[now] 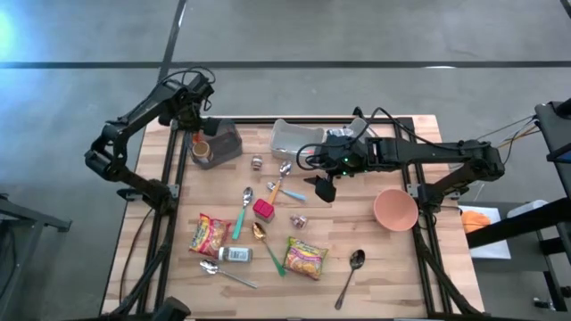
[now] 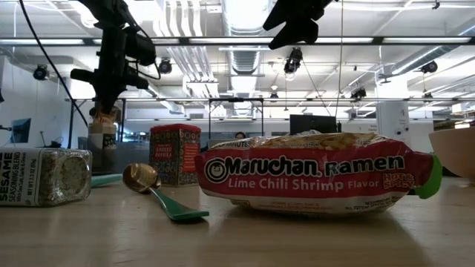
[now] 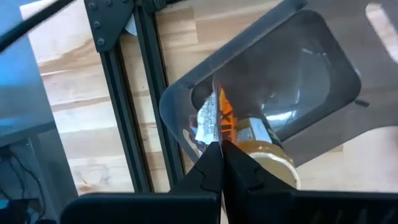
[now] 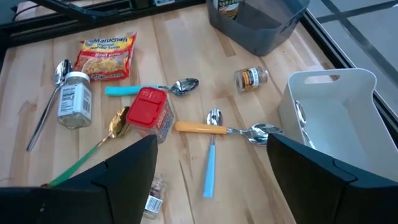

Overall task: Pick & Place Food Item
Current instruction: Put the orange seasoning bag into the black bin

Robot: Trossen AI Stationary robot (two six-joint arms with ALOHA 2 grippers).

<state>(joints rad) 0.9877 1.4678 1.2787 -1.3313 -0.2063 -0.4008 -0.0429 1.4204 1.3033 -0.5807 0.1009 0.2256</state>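
Observation:
A jar (image 3: 258,146) with a tan lid sits in the left end of a grey bin (image 1: 228,143) at the table's far left. My left gripper (image 3: 221,152) is shut and points down just above that jar (image 1: 202,150), also seen in the low view (image 2: 111,93). My right gripper (image 4: 211,149) hangs open over the middle of the table (image 1: 323,185), above spoons and a red spice box (image 4: 149,109), with nothing between its fingers. Two ramen packets (image 1: 210,234) (image 1: 306,257) lie flat near the front. My left gripper has its shut fingertips (image 3: 211,155) pointing down from above, right over an orange-and-white packet beside the jar inside the grey bin. I cannot tell whether they touch it.
A white bin (image 1: 294,138) stands at the back middle and a pink bowl (image 1: 395,209) at the right. Several spoons, a sesame jar (image 1: 235,254), a small spice jar (image 1: 257,162) and the red box (image 1: 263,209) lie scattered across the middle and front.

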